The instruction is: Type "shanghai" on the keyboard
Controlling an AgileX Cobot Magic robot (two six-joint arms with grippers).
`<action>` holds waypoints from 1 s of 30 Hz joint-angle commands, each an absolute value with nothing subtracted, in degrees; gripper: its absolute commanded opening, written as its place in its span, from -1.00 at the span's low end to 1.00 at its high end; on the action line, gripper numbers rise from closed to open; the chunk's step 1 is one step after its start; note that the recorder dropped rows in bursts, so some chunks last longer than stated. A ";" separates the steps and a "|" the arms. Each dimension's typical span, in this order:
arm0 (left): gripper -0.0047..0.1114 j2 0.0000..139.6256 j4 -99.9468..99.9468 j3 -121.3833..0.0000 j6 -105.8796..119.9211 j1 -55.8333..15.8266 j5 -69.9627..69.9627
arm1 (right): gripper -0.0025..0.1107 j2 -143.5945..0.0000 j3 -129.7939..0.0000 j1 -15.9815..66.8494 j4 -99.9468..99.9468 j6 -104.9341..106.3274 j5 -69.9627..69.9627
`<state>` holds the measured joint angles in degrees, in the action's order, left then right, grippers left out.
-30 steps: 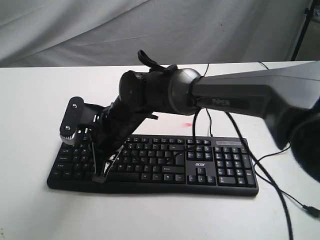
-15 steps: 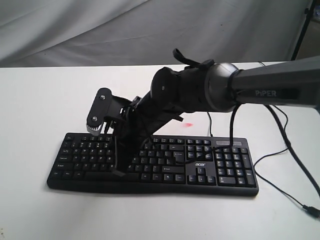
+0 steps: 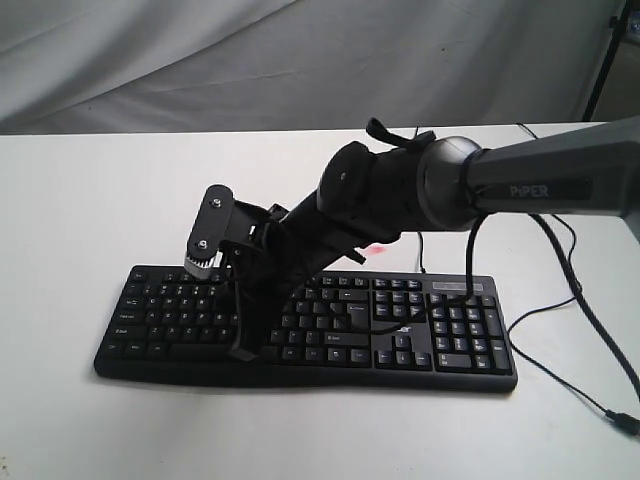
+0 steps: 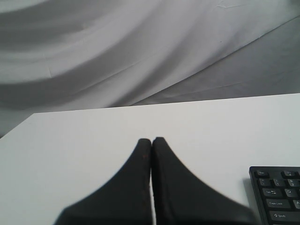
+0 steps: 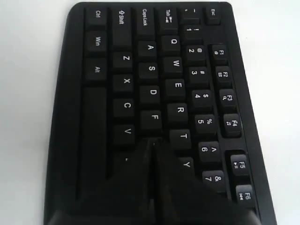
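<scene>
You have a plain white table in front of you, with a pale draped cloth hanging behind it and a dark stand leg at the far right corner. The black keyboard lies flat near the middle of the table. Its long axis runs left to right across the exterior view, with the space-bar edge towards the camera and the number pad at the right end beside the white acer logo. Thin black cables trail over the table on the right.

Your right gripper reaches across onto the letter half, angled steeply down, with its tip at the keys. Only the right wrist view shows where: the two fingers are pressed together, with the tip between F, T and V. You cannot tell whether it is touching a key.

Your left gripper appears only in its own wrist view. Its jaws are closed on nothing, and it hangs over bare table with just a corner of the keyboard in sight.
</scene>
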<state>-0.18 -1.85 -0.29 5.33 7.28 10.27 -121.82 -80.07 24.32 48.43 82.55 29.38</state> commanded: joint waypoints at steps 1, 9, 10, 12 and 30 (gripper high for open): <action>-0.91 0.00 -1.82 0.00 5.18 7.07 9.97 | -0.96 -122.81 -79.75 23.92 49.56 83.32 28.27; -0.91 0.00 -1.82 0.00 5.18 7.07 9.97 | -0.96 -123.41 -79.75 23.92 49.58 83.95 27.43; -0.91 0.00 -1.82 0.00 5.18 7.07 9.97 | -0.96 -123.53 -79.75 23.92 49.58 84.08 27.19; -0.91 0.00 -1.82 0.00 5.18 7.07 9.97 | -0.96 -123.77 -79.75 23.92 49.58 84.20 27.06; -0.91 0.00 -1.82 0.00 5.18 7.07 9.97 | -0.96 -123.77 -79.75 23.92 49.47 84.63 26.95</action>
<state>-0.18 -1.85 -0.29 5.33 7.28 10.27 -124.01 -80.07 24.32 49.13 84.05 27.44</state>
